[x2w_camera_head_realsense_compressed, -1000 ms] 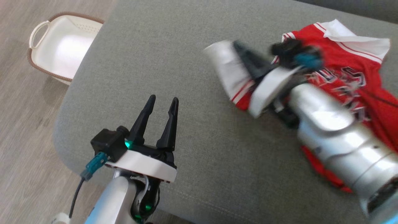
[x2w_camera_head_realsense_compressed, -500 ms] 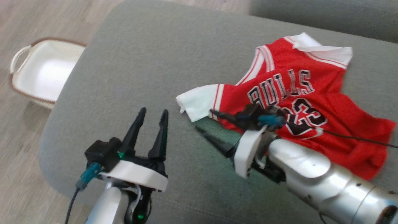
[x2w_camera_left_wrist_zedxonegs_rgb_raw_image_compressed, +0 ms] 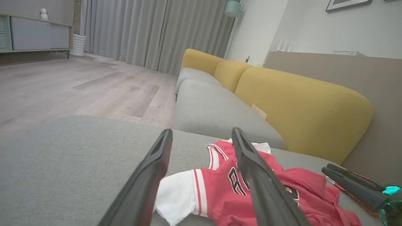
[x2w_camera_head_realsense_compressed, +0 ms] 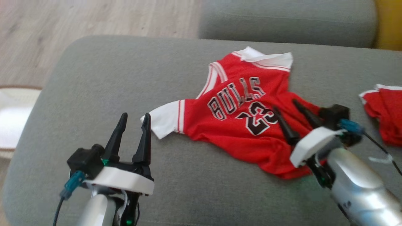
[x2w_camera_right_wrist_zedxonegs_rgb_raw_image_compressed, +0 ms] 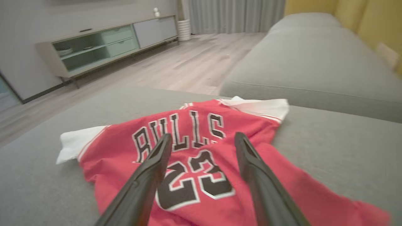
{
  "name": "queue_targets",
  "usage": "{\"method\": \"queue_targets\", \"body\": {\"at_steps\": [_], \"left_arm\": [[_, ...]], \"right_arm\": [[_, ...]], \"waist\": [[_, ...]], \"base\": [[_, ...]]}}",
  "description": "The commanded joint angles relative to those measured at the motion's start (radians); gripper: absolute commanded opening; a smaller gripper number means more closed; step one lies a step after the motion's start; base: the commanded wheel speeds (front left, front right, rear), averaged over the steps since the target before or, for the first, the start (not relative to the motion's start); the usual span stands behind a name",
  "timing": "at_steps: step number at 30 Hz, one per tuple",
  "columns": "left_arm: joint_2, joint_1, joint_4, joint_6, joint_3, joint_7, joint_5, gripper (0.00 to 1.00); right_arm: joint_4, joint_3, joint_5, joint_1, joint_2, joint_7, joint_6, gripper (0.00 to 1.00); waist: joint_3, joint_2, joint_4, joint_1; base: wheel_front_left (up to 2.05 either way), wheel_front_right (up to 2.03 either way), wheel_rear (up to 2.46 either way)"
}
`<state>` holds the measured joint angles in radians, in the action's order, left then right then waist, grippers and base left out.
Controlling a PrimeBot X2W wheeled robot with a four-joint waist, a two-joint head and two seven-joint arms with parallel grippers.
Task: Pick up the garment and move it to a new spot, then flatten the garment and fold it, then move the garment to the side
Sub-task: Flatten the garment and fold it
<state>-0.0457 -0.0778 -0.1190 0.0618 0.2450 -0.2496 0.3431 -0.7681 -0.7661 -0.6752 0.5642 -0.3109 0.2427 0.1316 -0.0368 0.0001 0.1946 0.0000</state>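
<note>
Far left of the left end effector [x2w_camera_head_realsense_compressed: 135,115], off the cushion edge, a pale basket [x2w_camera_head_realsense_compressed: 12,91] sits on the floor; too blurred to say more. The left end effector itself has its fingers spread w/ nothing btwn them, hovering low over the bare grey sofa cushion [x2w_camera_head_realsense_compressed: 103,72]. Just ahead & right of its tips lies the white sleeve of the red Bulls jersey [x2w_camera_head_realsense_compressed: 232,131], near but apart as far as I can tell. The jersey lies front-up on the cushion, lettering & no. 23 readable, collar on the far side, second white sleeve at the far edge. The right end effector [x2w_camera_head_realsense_compressed: 285,105] is over the jersey's hem-side half, fingers wide apart, gripping nothing. Whether its tips brush the cloth I can't tell. Right of that end effector, well apart, another red-and-white garment [x2w_camera_head_realsense_compressed: 384,113] lies bunched on the same cushion.

Progress, my read: the pick-and-move part looks done. The jersey rests loose mid-cushion w/ both end effectors free. Flattening is approx half there: the chest is spread, but the hem under the right end effector is rumpled & the near sleeve corner curls. Fold not started; shift to the side not started. I'd expect to need both arms on opposite edges to pull the creases out before any fold.
</note>
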Motion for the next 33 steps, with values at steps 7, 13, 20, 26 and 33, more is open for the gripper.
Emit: {"method": "queue_targets", "body": {"at_steps": [7, 13, 20, 26, 33], "left_arm": [[-0.004, 0.007, 0.044, 0.004, -0.05, -0.012, -0.009, 1.0], [-0.004, 0.022, 0.042, 0.007, -0.039, -0.012, -0.009, 1.0], [-0.004, -0.001, 0.047, 0.011, -0.013, -0.012, -0.01, 1.0], [-0.004, -0.06, 0.048, 0.011, 0.049, -0.012, 0.013, 1.0], [-0.004, -0.114, 0.066, -0.014, 0.133, -0.012, 0.073, 1.0]], "right_arm": [[0.115, 0.279, 0.174, -0.172, 0.04, 0.019, -0.001, 1.0], [0.207, 0.429, 0.295, -0.306, 0.11, 0.005, -0.001, 1.0], [0.343, 0.494, 0.395, -0.29, 0.127, -0.099, -0.001, 1.0], [0.389, 0.456, 0.398, -0.105, 0.07, -0.288, -0.001, 1.0], [0.232, 0.313, 0.246, 0.19, -0.036, -0.544, -0.001, 1.0]], "waist": [[0.041, -0.0001, -0.079, 0.0], [0.047, -0.0001, -0.087, 0.0], [-0.009, -0.0001, -0.052, 0.0], [-0.11, -0.0001, 0.057, 0.0], [-0.226, -0.0001, 0.199, 0.0]], "base": [[0.0, 0.0, 0.0], [0.0, 0.0, 0.0], [0.0, 0.0, 0.0], [0.0, 0.0, 0.0], [0.0, 0.0, 0.0]]}}
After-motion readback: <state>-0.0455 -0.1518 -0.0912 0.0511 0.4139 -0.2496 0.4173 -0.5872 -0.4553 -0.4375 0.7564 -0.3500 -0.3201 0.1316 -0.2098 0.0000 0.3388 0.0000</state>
